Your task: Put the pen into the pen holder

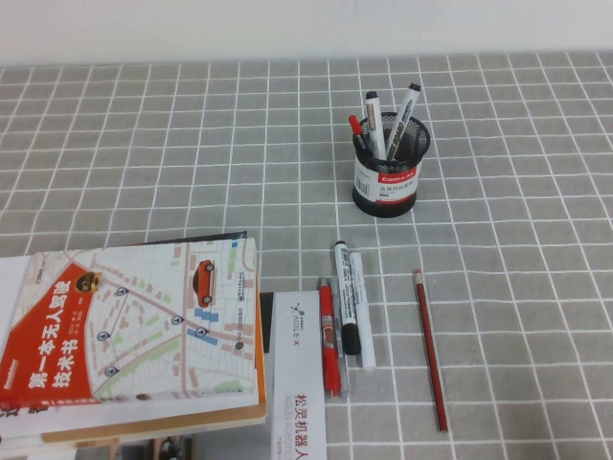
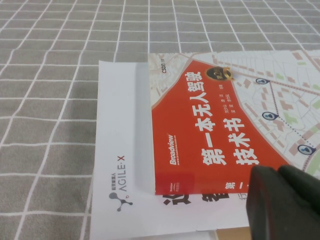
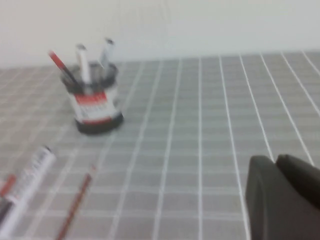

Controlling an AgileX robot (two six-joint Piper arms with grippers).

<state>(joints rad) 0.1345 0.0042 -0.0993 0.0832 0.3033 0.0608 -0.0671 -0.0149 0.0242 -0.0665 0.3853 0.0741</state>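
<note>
Pen (image 1: pixel 361 310) lies flat on the tablecloth, near the pen holder (image 1: pixel 386 177) and apart from it; insertion remains undone. You see the left gripper (image 2: pixel 285 205) above a book (image 2: pixel 225 125), the right gripper (image 3: pixel 282 197) well in front and to the right of the holder. Grip state: both closed and empty.

Even, soft light; the pen holder (image 1: pixel 385 177) casts faint shadow on the bench (image 1: pixel 517 144). The right wrist view is blurred throughout; the others are sharp.
</note>
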